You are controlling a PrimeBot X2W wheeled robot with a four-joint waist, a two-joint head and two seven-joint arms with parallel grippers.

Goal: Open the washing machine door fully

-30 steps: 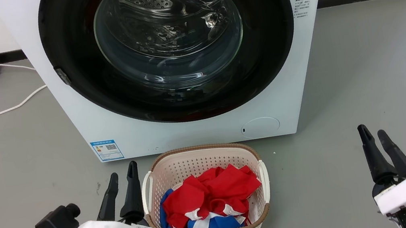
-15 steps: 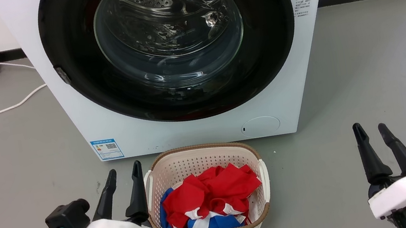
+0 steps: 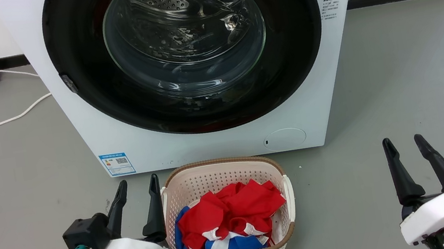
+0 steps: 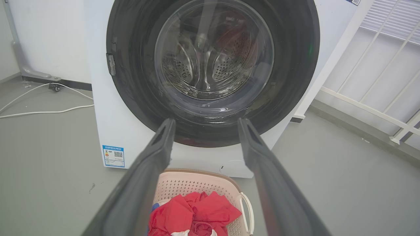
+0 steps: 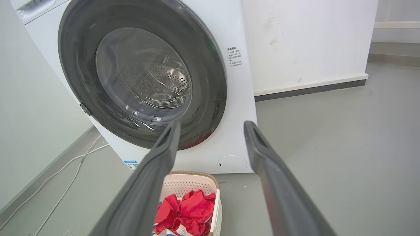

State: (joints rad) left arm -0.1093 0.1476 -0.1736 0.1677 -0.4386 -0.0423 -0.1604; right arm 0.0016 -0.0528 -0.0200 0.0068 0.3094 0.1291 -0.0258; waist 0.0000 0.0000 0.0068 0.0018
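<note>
1 white boxy washing machine, top cut off | 1 glossy black round glass-centred door at 12 o'clock, shut | 1 cream perforated basket at 6 | 2 grippers: left gripper 7, right gripper 5, both spread

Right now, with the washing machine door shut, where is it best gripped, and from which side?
Take the washing machine door by its black rim at the right edge, coming from the robot's right with the open right gripper. The small silver fitting on its left edge looks like the hinge, so the right edge should swing out. The rim looks flush, so hook rather than pinch.
</note>
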